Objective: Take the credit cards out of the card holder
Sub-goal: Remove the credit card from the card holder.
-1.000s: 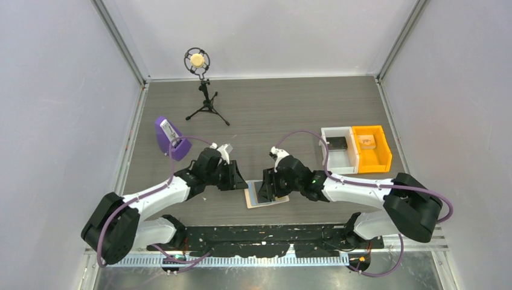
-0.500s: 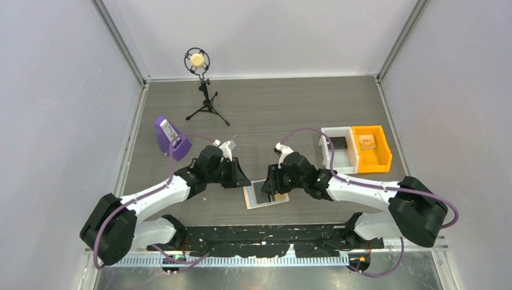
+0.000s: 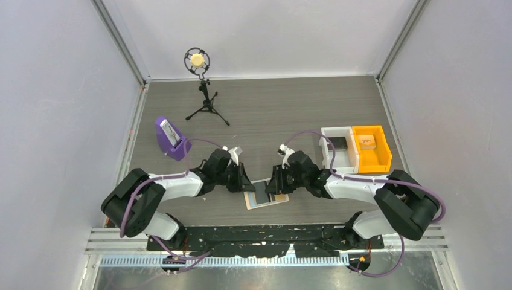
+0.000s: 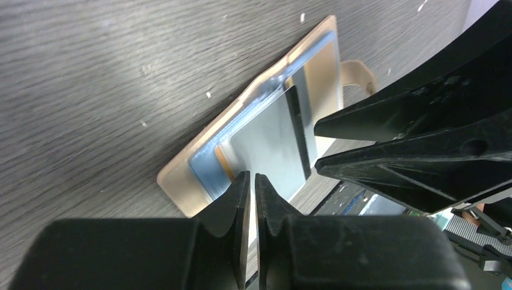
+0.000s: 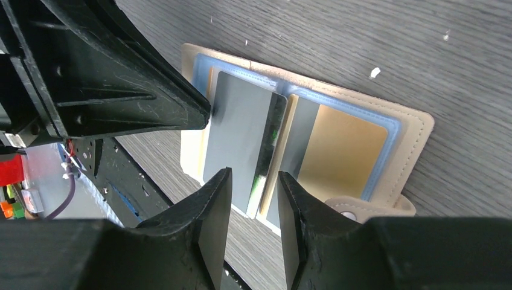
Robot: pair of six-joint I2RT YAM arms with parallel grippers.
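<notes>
The card holder [image 3: 256, 200] lies open on the table, tan outside [image 4: 181, 181], light blue inside [image 5: 392, 124]. A silver-grey card [image 5: 232, 130] with a dark stripe sticks out of its left pocket toward the right one; it also shows in the left wrist view [image 4: 268, 136]. An orange-yellow card [image 5: 344, 151] sits in the right pocket. My left gripper [image 3: 244, 183] [image 4: 252, 181] is shut, its tip at the silver card's left corner. My right gripper [image 3: 273, 186] [image 5: 253, 181] is open, its fingers either side of the card's protruding end.
A purple wedge stand [image 3: 170, 139] is at the left. A microphone on a tripod [image 3: 199, 66] stands at the back. A white bin [image 3: 338, 148] and an orange bin [image 3: 371, 148] sit at the right. The black base rail [image 3: 265, 238] runs along the near edge.
Both grippers have closed in on the card holder. The left one moved right to its left edge. The right one partly closed.
</notes>
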